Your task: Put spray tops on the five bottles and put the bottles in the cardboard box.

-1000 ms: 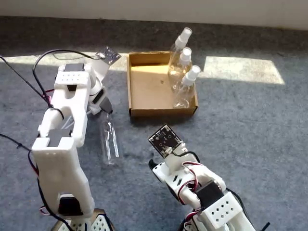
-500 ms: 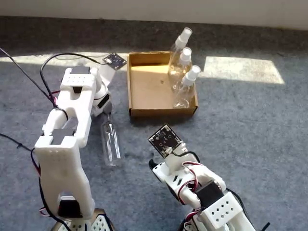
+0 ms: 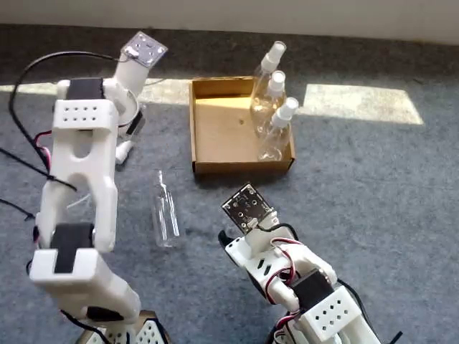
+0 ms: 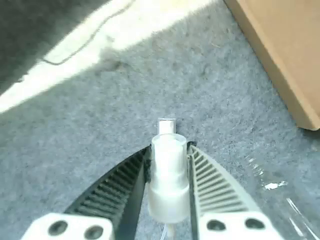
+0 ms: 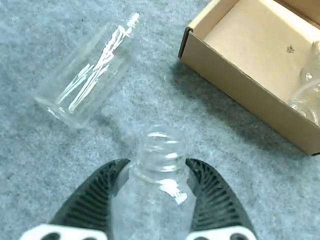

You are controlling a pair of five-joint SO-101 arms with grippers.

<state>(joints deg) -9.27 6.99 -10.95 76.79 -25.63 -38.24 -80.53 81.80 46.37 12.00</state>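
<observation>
The left tool, pinching a spray top, should carry it toward four o'clock and lower it squarely onto the bottle pinched by the right tool.

Sunlight makes a bright strip across the far side of the grey carpet. The rest of the carpet is in soft shade. The inside of the cardboard box glows warm yellow, and the box throws a dark shadow on the carpet beside it. The lying bottle has thin white glints. The white spray top looks bright, with a sunny patch and a dark corner behind it. The held bottle shines at its rim.
</observation>
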